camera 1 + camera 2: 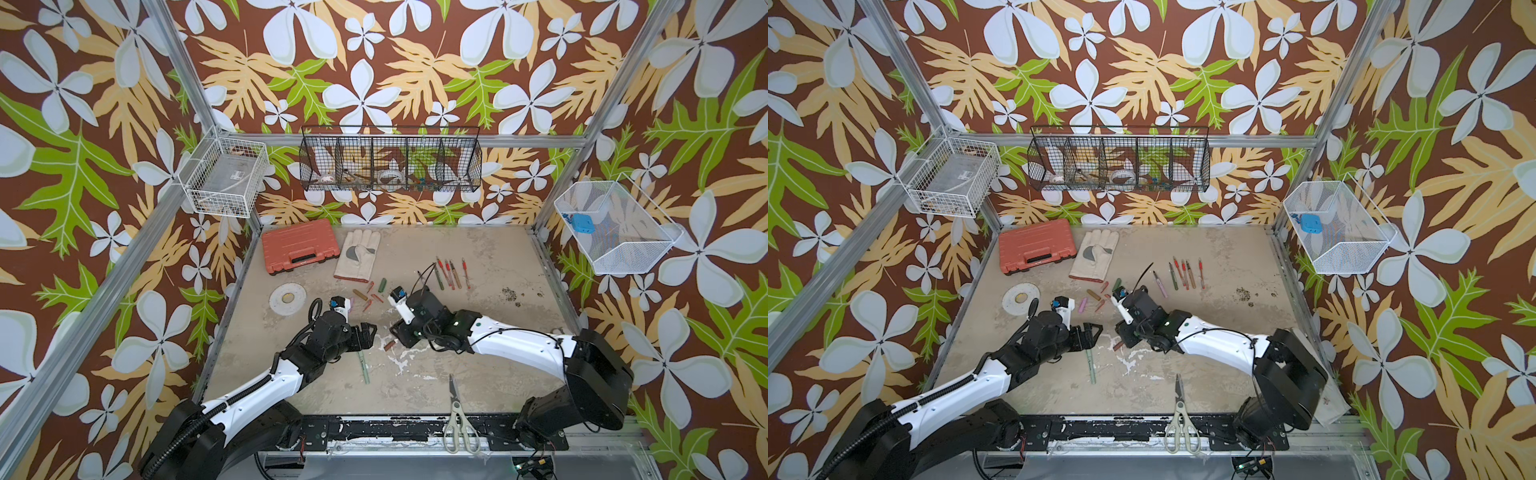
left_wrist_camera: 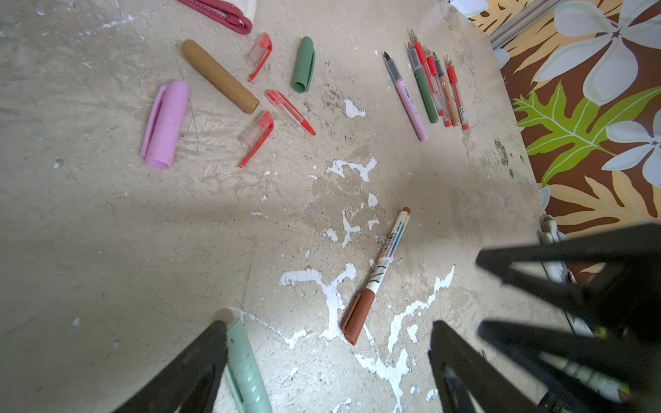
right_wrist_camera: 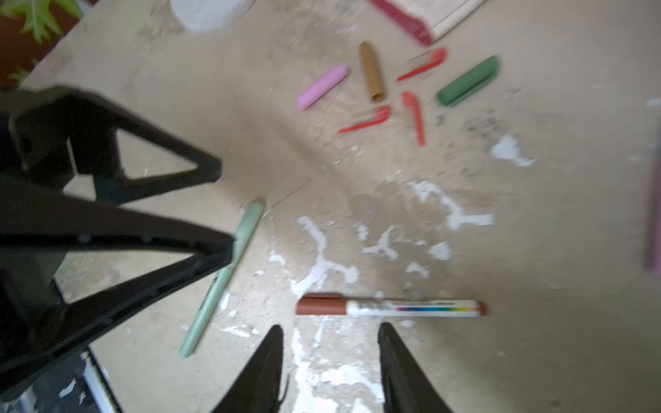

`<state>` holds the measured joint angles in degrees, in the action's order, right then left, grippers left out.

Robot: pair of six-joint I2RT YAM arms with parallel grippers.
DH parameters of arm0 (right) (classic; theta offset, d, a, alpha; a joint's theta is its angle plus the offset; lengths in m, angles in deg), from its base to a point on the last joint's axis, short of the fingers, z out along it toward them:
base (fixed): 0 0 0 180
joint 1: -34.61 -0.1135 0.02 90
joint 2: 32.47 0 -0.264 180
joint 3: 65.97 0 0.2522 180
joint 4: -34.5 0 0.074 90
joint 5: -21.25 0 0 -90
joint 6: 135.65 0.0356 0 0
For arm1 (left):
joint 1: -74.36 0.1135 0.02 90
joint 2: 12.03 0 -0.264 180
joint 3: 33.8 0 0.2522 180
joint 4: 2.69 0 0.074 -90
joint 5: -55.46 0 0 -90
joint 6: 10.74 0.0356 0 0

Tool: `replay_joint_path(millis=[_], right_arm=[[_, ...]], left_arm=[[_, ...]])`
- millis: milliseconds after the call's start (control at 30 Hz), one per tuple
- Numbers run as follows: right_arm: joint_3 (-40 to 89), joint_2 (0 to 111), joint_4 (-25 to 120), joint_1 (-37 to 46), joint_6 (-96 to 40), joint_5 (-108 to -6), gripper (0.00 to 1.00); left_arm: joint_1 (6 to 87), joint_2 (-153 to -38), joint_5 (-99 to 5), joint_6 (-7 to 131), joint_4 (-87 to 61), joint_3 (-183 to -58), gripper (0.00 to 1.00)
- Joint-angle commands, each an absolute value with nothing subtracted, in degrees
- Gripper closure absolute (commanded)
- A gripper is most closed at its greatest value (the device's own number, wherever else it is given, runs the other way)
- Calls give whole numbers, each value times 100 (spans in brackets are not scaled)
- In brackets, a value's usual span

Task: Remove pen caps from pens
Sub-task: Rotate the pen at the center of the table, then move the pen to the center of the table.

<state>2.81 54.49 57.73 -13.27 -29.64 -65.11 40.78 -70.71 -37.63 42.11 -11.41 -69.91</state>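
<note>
White marker [image 2: 386, 250], brown cap [image 2: 359, 316] on, lies flat near pale green pen [image 3: 209, 304]; loose caps [image 2: 220, 77] clustered (uncapped pens [image 2: 425, 89] rowed beyond).

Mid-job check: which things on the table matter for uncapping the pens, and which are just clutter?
For the job: brown-capped marker, cap still on; pale green pen; row of uncapped pens; loose caps.

Lying about: scissors, glove, red case, white disc.
</note>
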Motion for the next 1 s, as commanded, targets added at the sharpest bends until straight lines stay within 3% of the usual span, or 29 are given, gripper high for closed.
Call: replay_joint_path(millis=[0, 467, 967], right_arm=[[223, 5484, 5819, -831, -3294, -6038, 48], [1064, 7236, 5872, -312, -3510, -4574, 49], [618, 7157, 5634, -222, -3230, -4352, 43]], left_arm=[[4070, -7022, -3800, 4258, -914, -6929, 11], [4070, -6847, -3871, 4175, -767, -6787, 11], [4070, -6835, -3911, 4412, -397, -6591, 10]])
